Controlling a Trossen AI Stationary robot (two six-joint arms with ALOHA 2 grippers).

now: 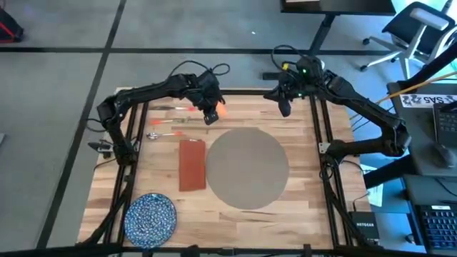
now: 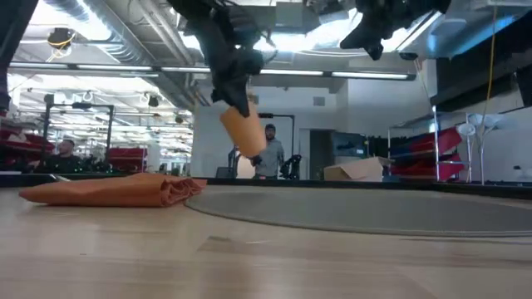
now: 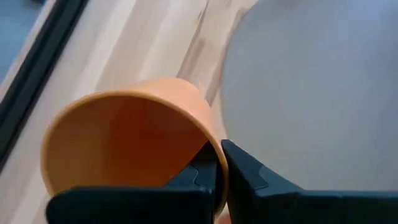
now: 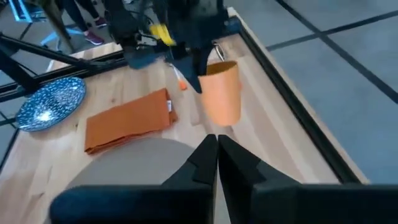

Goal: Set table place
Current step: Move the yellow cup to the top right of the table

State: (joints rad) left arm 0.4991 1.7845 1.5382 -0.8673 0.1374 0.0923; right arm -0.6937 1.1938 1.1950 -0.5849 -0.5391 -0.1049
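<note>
Above bench [image 1: 300, 193] far edge, left claw [image 3: 219, 163] pinches orange plastic cup's [image 3: 130, 140] rim; shd level it before lowering beside round grey-beige placemat [image 1: 246, 168]; right claw [image 4: 217, 151] pressed together.

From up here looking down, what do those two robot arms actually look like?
Both are slim, dark, jointed arms with loose black cables looping over their upper links. Each ends in a gripper of two flat, dark, wedge-shaped fingers: the left gripper near the middle of the table's far edge, the right gripper by the far right corner. A small green light glows on the right arm.
</note>
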